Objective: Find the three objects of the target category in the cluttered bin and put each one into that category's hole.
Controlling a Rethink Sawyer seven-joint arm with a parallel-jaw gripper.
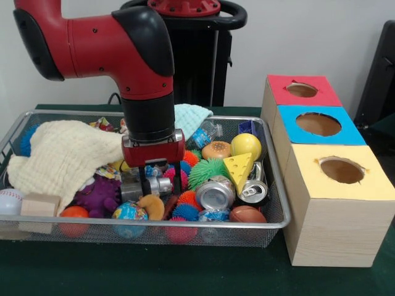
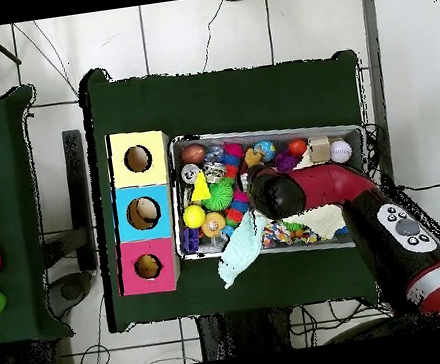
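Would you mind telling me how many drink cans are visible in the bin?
2: a crushed can front-centre, and a second can touching it on the box side, beneath the cheese wedge. Others may lie buried.

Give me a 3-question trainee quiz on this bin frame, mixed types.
1. True or false: the gripper is down among the clutter in the wire bin.
2. Which box is nearest the front camera: A red box, B blue box, C yellow box?
3. Fill in: the cheese wedge lies right beside the yellow ____.

Key: 1 true. 2 C. 3 ball.
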